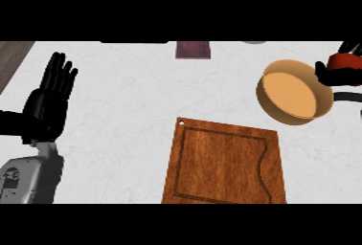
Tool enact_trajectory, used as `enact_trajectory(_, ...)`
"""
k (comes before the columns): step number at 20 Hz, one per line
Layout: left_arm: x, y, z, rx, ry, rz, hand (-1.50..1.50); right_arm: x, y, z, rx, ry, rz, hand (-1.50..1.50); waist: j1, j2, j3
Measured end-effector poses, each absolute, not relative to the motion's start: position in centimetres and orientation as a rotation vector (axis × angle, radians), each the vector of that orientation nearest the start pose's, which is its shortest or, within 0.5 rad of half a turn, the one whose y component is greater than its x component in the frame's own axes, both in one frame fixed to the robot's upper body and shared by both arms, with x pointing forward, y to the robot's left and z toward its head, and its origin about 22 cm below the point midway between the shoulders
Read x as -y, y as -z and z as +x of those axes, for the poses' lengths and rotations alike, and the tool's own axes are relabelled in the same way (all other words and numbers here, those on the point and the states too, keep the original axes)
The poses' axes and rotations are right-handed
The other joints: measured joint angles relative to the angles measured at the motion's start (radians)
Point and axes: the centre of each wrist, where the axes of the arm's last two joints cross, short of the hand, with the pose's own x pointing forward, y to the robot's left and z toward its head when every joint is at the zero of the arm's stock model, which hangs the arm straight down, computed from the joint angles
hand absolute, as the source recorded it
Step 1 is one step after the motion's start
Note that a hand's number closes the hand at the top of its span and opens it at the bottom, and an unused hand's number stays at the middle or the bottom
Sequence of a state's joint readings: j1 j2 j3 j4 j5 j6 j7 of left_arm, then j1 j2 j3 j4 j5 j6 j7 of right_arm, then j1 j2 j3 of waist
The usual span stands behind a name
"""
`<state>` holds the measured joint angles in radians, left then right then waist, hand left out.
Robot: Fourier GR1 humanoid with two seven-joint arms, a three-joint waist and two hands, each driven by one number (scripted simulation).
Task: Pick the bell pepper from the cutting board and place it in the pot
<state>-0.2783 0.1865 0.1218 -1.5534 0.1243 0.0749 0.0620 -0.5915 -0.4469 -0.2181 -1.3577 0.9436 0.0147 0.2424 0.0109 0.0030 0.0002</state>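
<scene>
A red bell pepper [344, 60] is held at the far right edge, just beyond the pot's right rim, with my right hand [341, 75] curled round it. The pot [273, 98] is tan and orange, round and tilted in view, at the upper right of the counter. The wooden cutting board [225, 162] lies bare at the lower middle. My left hand [48, 103] rests open at the left side, fingers straight and pointing up, well away from the board.
A dark purple-brown block [194, 49] sits at the counter's far edge in the middle. A strip of brown wood surface [13, 55] shows at the upper left corner. White marbled counter [127, 119] lies between my left hand and the board.
</scene>
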Motion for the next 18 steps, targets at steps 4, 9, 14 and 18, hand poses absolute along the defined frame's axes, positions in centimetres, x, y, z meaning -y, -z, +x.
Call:
enact_trajectory(4, -26.9, -8.3, 30.9, 1.768, -0.045, 0.095, 0.00, 33.2, -15.8, 37.2, 1.362, -0.591, -1.181, -1.50, 0.001, 0.002, 0.000)
enact_trajectory(9, -26.5, -8.0, 30.4, 1.769, -0.041, 0.095, 0.00, 33.9, -13.0, 38.4, 1.359, -0.606, -1.002, -1.50, 0.004, 0.001, 0.001)
enact_trajectory(14, -26.5, -7.8, 30.4, 1.763, -0.040, 0.099, 0.00, 33.8, -13.1, 39.2, 1.477, -0.594, -0.918, -1.50, -0.001, -0.001, 0.000)
enact_trajectory(18, -27.0, -7.7, 30.0, 1.760, -0.047, 0.108, 0.00, 33.8, -13.5, 38.8, 1.597, -0.464, -0.836, -1.50, -0.007, -0.003, 0.000)
